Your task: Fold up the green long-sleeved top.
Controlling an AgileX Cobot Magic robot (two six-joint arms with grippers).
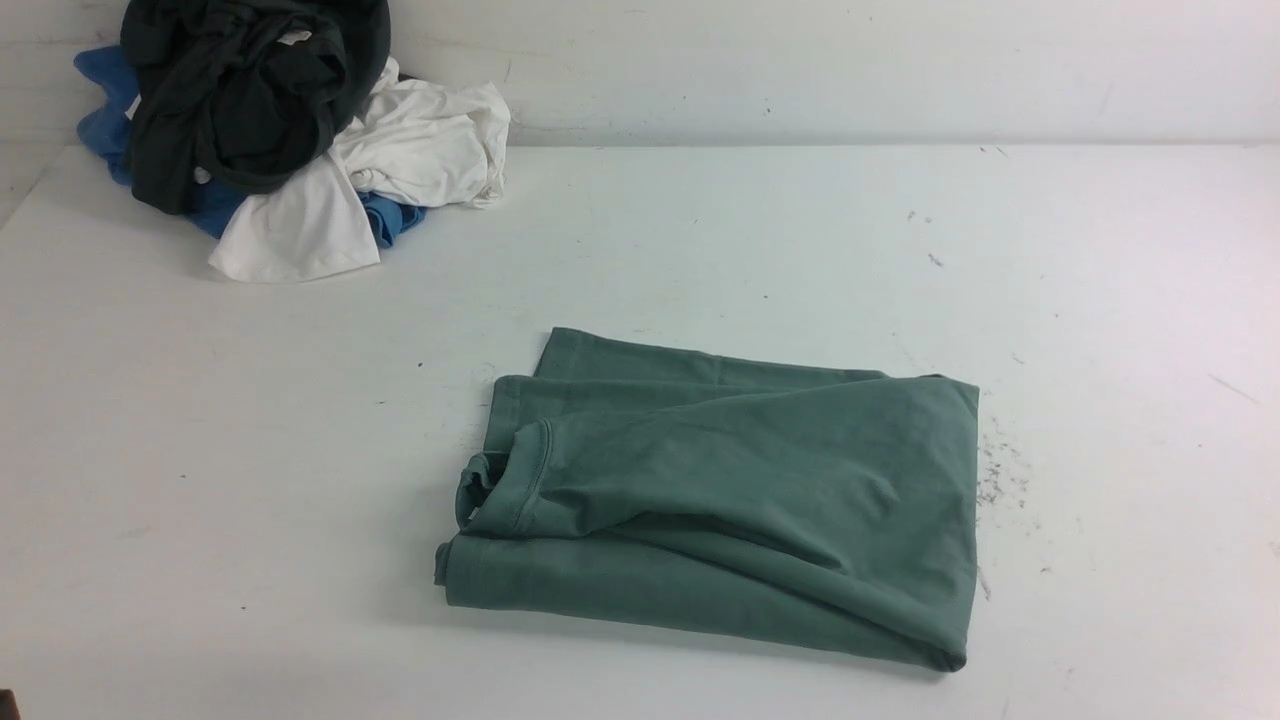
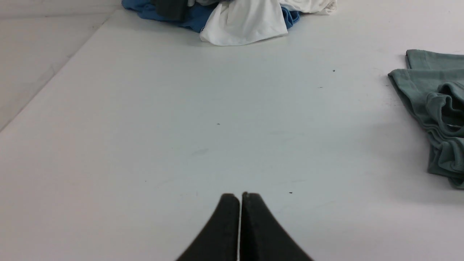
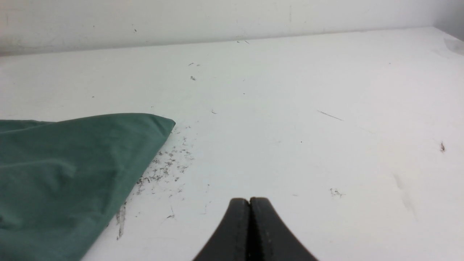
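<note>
Scuffed white table, folded green long-sleeved top, far-corner clothes heap.

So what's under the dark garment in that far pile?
The dark garment lies on white and blue clothes. Anything deeper in the pile is covered.

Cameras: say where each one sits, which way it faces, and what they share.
Front view: between the arms, facing forward over the table; no arm shows.
Left wrist view: low on the left arm, over its shut left gripper, toward the clothes pile.
Right wrist view: low on the right arm, over its shut right gripper.
All share the folded green top.
</note>
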